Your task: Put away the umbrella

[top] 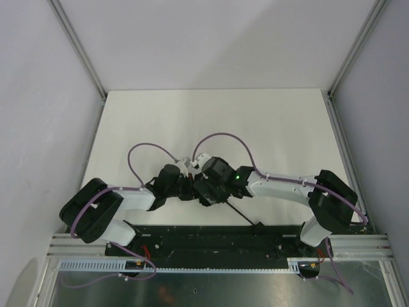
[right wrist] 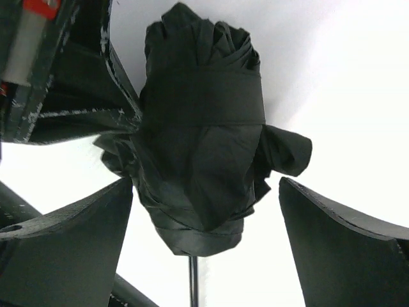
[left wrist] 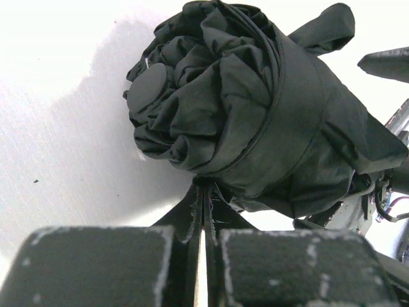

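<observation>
Right tool [right wrist: 206, 182]: jaws wide apart, one finger on each side of the umbrella [right wrist: 198, 128]. The robot's right finger stands clear of the cloth and the other is just beside it. This looks like a stance for guarding or re-gripping, not for holding.
Left tool [left wrist: 203, 192]: fingers together, tips pressed into the underside of the bundle, probably to steady it. Whether a fold is pinched between them I cannot tell.
Counter [top: 211, 115]: white, bare over its far half. Both arms meet close to its near edge, about midway between the left and right edges.
Walls [top: 38, 96]: panels close in the left, right and far edges, so the free room lies toward the far edge.
Umbrella: canopy gathered into a tight black roll between the two tools, at the near-middle of the counter.
Band [right wrist: 204, 96]: wrapped round the roll and keeping the folds in. A loose flap sticks out to one side.
Shaft [top: 241, 214]: thin, running out of the roll toward the near edge on the right, with little room left there.
End cap [left wrist: 148, 86]: round and flat, facing toward the left tool.
</observation>
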Controlling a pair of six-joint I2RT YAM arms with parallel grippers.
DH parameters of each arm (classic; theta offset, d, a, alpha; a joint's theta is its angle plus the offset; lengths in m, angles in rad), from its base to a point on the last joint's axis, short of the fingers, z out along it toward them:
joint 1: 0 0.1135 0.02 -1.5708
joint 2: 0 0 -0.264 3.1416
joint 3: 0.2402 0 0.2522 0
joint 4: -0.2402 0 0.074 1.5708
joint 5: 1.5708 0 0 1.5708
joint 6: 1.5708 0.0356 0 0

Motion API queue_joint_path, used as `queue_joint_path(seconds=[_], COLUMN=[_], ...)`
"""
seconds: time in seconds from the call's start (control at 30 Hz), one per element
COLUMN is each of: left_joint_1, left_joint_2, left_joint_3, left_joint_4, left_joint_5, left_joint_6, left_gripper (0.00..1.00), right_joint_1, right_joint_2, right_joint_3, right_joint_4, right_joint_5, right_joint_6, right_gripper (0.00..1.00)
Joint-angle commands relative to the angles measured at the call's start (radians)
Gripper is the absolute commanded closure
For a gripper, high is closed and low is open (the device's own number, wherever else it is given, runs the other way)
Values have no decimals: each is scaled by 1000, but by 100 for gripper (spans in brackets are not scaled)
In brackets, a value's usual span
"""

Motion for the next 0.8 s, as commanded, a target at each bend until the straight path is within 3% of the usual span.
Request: queue_joint_path(seconds=[0.0,0.17,0.37,0.47,0.53,0.67,0.77], left_joint_1=[1,0,1,0,1,5,13], left_joint_2=[22,18,12,9,2,-35,-95], left_joint_3=[-18,-21,-28,-31,-35,-44,-49], left_joint_4=[-44,-44,-40,-38,-38,-39,-52], left_joint_5=[-48,-44,-47,-47,-46,-30,-12], left_joint_6=[30,26,23,22,24,26,29], left_gripper=[100,100,100,100,100,100,100], right_joint_1=[87,186,217,185,159,136,92], right_joint_2=[23,64,117,191,242,299,303], right_joint_3=[21,24,21,17,15,-3,-31], right_joint_4=[-64,-85,-41,1,22,75,109], right_joint_5=[264,406,385,372,364,318,180], right_joint_6=[-38,-47,-50,-54,-55,-46,-53], right_gripper=[1,1,1,6,17,52,74])
